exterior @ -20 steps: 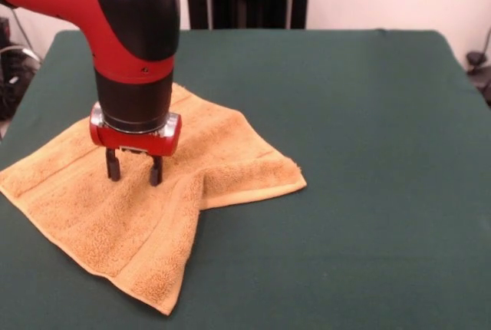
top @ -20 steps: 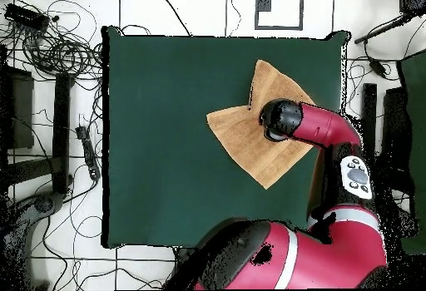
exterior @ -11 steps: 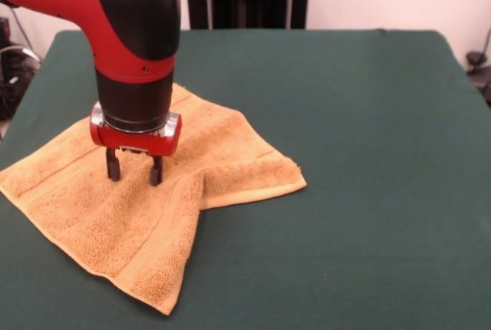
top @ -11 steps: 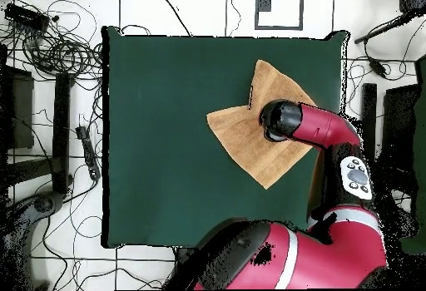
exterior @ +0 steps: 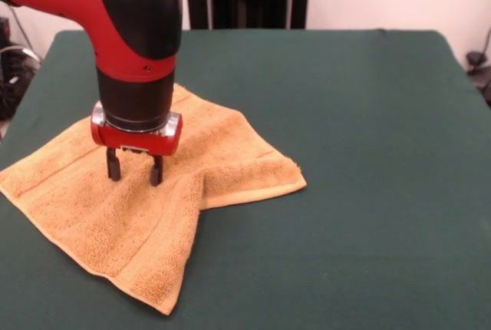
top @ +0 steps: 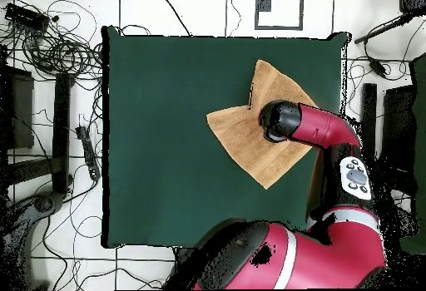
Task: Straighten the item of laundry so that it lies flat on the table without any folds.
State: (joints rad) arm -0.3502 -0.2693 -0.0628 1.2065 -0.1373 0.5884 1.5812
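A golden-orange towel point(exterior: 146, 199) lies on the green worktop point(exterior: 368, 153), toward its left side in the front view, with 1 raised fold running from its middle down to the near edge. The jaws point(exterior: 135, 173) stand spread and empty directly over the towel, tips at or just above the cloth, the fold just to their right. Nothing visible differs from half a second ago; arm and towel look unmoved.

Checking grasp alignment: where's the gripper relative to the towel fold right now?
In the front view the gripper stands over the left part of the towel, jaws open with their tips at the cloth, just left of the raised fold running toward the towel's near corner.
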